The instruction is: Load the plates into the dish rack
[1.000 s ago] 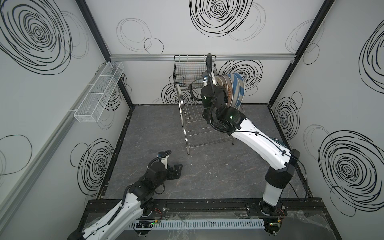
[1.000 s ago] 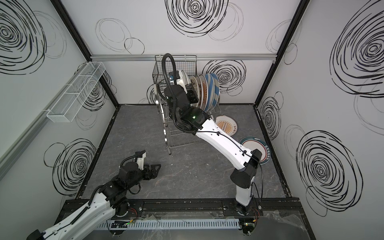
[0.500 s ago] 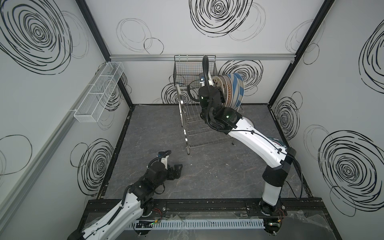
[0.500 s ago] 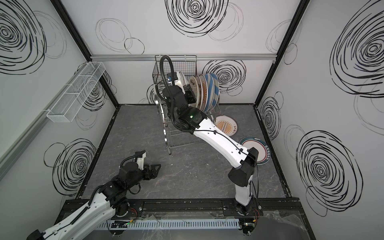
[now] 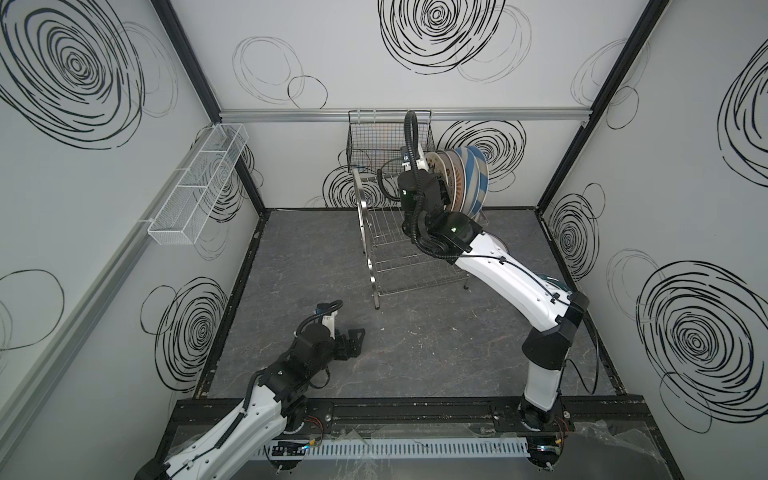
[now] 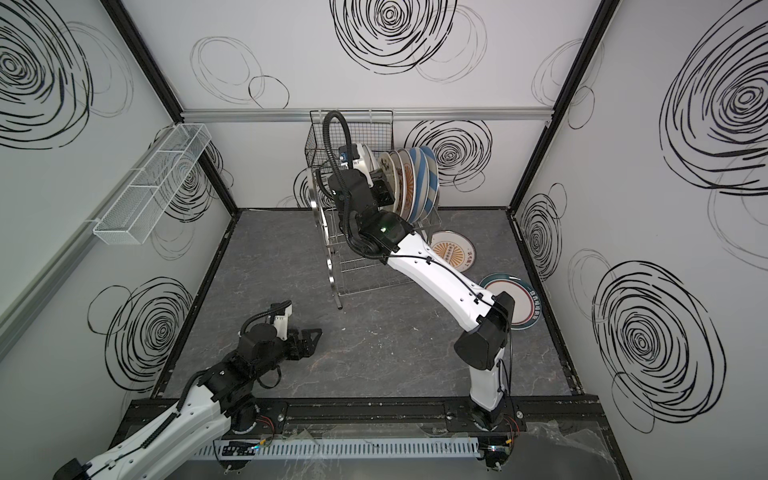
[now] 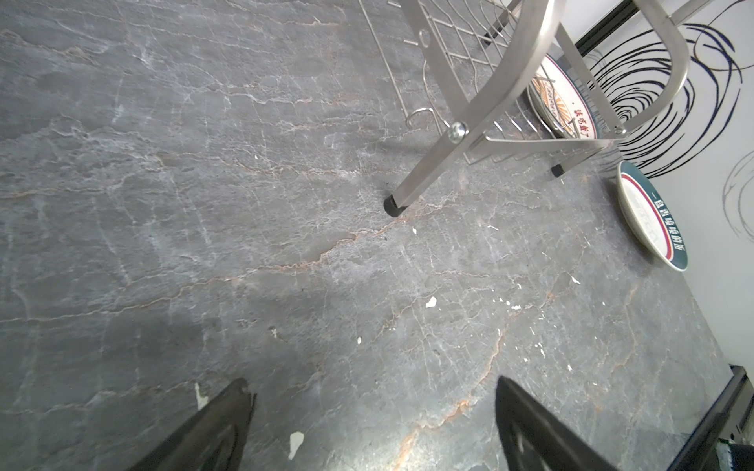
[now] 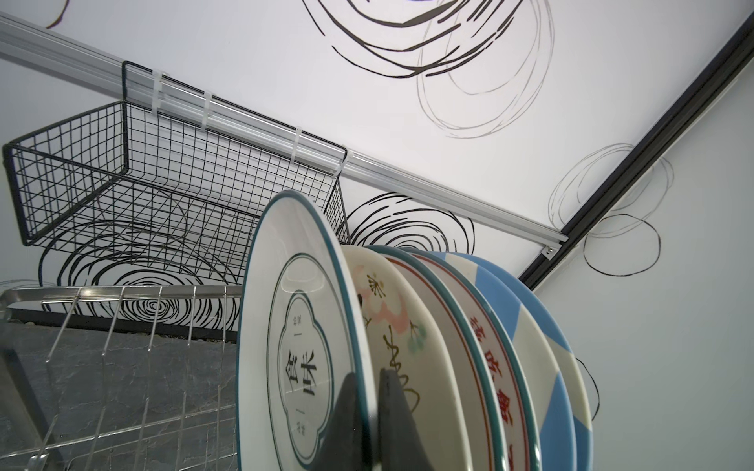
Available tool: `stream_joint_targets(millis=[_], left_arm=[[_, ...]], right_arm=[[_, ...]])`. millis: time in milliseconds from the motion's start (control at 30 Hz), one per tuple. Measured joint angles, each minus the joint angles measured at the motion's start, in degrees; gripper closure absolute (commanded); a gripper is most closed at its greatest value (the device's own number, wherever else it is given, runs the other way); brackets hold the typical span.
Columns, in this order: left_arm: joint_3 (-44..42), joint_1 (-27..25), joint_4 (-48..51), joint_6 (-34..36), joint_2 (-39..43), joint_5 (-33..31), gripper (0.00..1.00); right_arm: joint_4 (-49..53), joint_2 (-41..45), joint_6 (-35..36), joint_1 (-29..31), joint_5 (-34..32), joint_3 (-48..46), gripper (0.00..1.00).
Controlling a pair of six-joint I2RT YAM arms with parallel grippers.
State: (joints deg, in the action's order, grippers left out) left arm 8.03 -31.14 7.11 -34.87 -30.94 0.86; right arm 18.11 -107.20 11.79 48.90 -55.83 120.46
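The dish rack (image 5: 399, 270) stands on the bench (image 5: 415, 353) at upper centre in both top views, with a row of plates (image 5: 465, 183) upright in its top tier. The right fingers (image 8: 393, 420) are pinched tight on the rim of the teal-rimmed plate (image 8: 293, 326), which is upright at the row's left end beside a floral plate (image 8: 391, 326). The left fingers (image 7: 220, 428) are spread wide and empty, low over the bench at lower left. A sunburst plate (image 6: 455, 247) and a green-bordered plate (image 6: 525, 307) lie flat to the right of the rack.

White walls (image 5: 415, 95) scrawled with black swirls enclose a dark veined floor (image 5: 415, 353), a black wire basket (image 5: 374, 137) hanging at the back.
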Motion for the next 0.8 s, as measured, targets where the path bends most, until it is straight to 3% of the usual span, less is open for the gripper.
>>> stream_joint_targets(millis=[233, 800], left_arm=[[0.0, 0.0, 0.0, 0.0, -0.2, 0.0, 0.04], [0.0, 0.0, 0.0, 0.0, -0.3, 0.0, 0.04]], right_arm=[[-0.5, 1.4, -2.4, -0.3, 0.2, -3.4, 0.99], [1.1, 2.4, -2.4, -0.2, 0.8, -3.1, 0.54]])
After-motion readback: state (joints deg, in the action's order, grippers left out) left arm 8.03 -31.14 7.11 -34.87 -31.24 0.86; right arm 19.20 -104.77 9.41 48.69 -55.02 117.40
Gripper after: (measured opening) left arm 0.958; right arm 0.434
